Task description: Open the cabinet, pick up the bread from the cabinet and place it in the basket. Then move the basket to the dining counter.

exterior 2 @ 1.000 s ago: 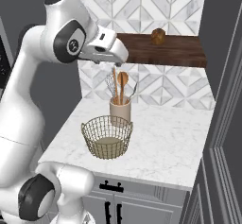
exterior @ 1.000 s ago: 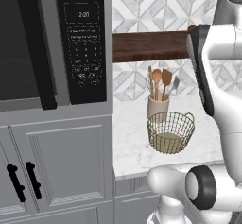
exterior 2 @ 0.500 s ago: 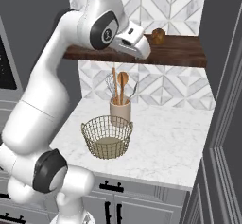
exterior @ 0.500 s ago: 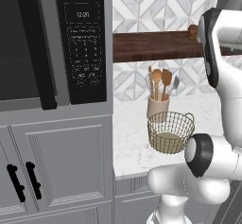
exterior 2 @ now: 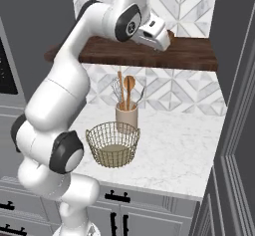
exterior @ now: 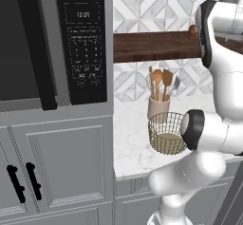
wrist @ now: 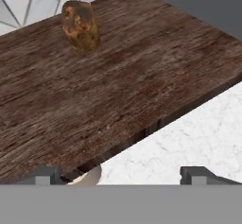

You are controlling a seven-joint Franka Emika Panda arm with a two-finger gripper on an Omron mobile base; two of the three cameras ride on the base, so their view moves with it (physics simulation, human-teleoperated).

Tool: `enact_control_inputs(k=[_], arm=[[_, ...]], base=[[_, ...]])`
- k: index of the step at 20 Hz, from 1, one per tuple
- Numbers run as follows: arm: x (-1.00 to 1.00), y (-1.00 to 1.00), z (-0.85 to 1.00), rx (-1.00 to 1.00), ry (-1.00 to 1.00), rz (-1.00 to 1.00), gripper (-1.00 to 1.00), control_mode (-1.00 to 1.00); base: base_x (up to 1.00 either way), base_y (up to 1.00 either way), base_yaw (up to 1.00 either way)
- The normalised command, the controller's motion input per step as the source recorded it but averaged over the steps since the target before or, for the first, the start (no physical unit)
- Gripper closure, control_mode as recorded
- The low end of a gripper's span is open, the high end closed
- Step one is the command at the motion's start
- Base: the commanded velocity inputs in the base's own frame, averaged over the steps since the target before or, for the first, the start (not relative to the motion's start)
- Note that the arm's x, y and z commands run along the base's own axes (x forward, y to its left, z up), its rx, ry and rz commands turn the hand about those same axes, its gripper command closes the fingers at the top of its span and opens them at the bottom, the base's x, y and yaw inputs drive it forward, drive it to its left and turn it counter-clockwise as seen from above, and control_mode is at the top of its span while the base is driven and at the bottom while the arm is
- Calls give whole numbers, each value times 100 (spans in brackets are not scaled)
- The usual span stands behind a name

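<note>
Arm rises from the base, elbow bent low, upper links reaching up and forward. Wrist sits high and tilts downward. End effector [wrist: 120,175] is empty, fingers [wrist: 46,175] spread wide apart, nothing between them and nothing touching either tip.
</note>
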Motion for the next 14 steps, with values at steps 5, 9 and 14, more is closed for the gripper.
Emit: enact_control_inputs(k=[5,9,14], arm=[[44,-9,2,0,2,0,-100,-100],[70,-5,0,0,2,4,-100,-100],[61,-12,0,0,0,9,-100,-100]], base=[[0,0,0],[0,0,0],[0,0,0]])
